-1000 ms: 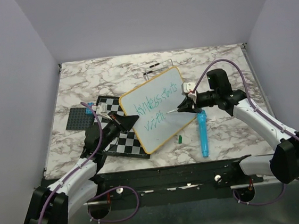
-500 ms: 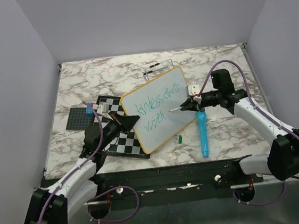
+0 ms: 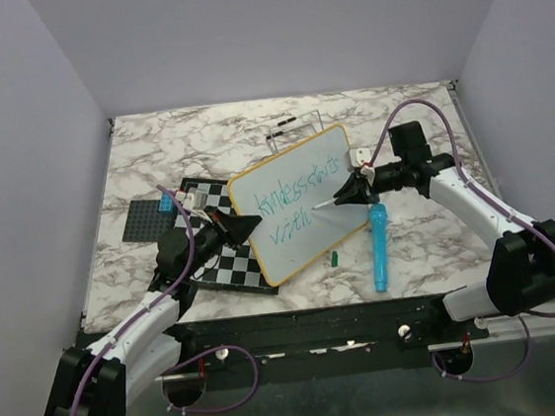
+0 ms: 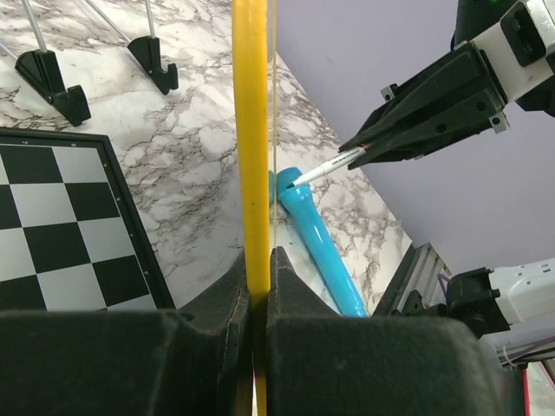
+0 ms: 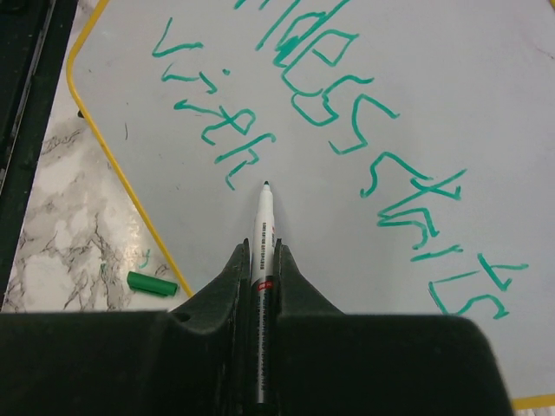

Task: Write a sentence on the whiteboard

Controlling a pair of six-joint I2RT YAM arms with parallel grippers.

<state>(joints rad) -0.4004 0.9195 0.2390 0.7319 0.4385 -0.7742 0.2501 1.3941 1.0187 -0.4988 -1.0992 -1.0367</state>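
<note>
1. Glossy white whiteboard with a thin yellow frame is held skewed over the marble table, its left edge over the black-and-white checkered board.
2. Left gripper is clamped on the yellow frame.
3. Right gripper pinches a thin white marker. The tip is just past "with"; contact unclear.
4. Green handwritten sentence reads "kindess starts" / "with".
5. Small green cap and turquoise tube lie on the table beside the board.

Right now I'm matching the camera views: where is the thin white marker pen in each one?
Top external: thin white marker pen centre-right, over the glossy white yellow-framed whiteboard.
Left wrist: the pen upper right, right of the yellow frame.
Right wrist: the pen bottom centre, tip pointing up.
Shared landmark: that whiteboard's yellow frame.
</note>
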